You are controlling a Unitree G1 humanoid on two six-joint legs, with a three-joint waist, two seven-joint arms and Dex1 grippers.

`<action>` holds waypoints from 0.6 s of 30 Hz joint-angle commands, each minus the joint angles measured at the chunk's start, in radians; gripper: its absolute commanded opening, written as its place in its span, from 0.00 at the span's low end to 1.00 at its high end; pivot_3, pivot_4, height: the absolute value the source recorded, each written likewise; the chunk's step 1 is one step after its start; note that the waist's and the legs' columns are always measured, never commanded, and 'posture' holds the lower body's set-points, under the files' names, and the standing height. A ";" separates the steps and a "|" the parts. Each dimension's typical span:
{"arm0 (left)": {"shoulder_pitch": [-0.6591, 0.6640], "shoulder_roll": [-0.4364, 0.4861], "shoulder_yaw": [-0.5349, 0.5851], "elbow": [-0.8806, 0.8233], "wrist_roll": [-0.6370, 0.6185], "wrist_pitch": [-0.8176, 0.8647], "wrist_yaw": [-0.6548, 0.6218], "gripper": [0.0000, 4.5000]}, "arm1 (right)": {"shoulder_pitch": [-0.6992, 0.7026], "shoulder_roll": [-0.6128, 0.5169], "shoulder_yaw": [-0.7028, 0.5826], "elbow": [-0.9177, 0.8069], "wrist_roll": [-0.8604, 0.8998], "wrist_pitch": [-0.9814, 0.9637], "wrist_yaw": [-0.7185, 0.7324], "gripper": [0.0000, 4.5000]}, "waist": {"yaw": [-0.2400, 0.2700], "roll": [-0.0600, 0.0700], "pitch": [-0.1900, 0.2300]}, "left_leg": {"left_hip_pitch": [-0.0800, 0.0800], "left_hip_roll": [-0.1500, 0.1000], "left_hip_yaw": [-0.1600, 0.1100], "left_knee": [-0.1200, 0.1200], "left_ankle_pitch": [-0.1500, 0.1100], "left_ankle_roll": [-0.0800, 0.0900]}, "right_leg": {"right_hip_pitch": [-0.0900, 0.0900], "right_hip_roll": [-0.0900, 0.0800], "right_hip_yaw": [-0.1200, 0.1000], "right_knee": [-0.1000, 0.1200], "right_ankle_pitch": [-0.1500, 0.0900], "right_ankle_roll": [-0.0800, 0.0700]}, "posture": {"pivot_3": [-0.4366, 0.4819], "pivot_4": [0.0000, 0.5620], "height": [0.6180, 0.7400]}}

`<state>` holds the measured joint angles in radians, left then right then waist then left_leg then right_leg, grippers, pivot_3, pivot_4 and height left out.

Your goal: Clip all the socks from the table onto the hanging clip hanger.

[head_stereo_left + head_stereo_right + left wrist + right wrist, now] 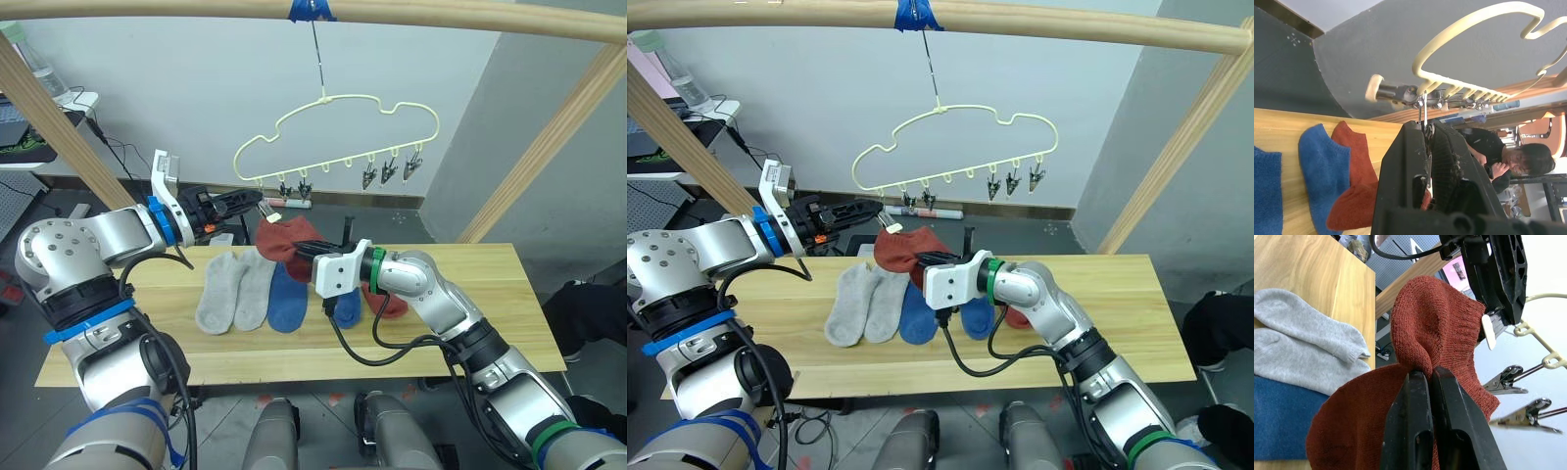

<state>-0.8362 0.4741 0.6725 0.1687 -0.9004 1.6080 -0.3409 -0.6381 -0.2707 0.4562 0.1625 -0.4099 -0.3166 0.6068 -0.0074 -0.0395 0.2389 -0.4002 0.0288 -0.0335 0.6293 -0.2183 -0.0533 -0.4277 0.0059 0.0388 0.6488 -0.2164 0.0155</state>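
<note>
We see a rust red sock point(284, 238) lifted off the table point(490, 294), pinched in its fabric by our right gripper point(1431, 377), whose two black fingers are pressed tight together on it. The sock hangs just under the left end of the pale clip hanger point(338, 137). Our left gripper point(247, 201) reaches to that same end, its fingers squeezed on the leftmost metal clip point(1425, 105), touching the sock's upper edge.

Five socks lie on the wooden table beneath: two light grey socks point(235, 291) side by side on the left, a blue sock point(287, 299) next to them, another blue sock point(347, 308) under our right arm, and a second rust red sock point(389, 304) to its right. Three free clips point(390, 171) hang at the hanger's right end. The hanger's hook hangs from a wooden pole point(470, 22) marked with blue tape point(312, 10).
</note>
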 commanded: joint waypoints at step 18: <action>0.027 0.037 -0.040 -0.041 -0.045 -0.008 -0.062 0.02 | -0.020 -0.001 -0.028 -0.008 0.036 0.004 -0.003 0.01 | 0.000 0.000 0.000 | 0.000 0.000 0.000 0.000 0.000 0.000 | 0.000 0.000 0.000 0.000 0.000 0.000 | 0.57 0.42 1.00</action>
<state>-0.8118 0.4924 0.6343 0.1637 -0.9224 1.6017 -0.3817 -0.6422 -0.2724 0.4504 0.1816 -0.3989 -0.3082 0.6082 -0.0072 -0.0395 0.2389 -0.4003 0.0288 -0.0335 0.6292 -0.2183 -0.0533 -0.4277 0.0059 0.0389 0.6486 -0.2164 0.0155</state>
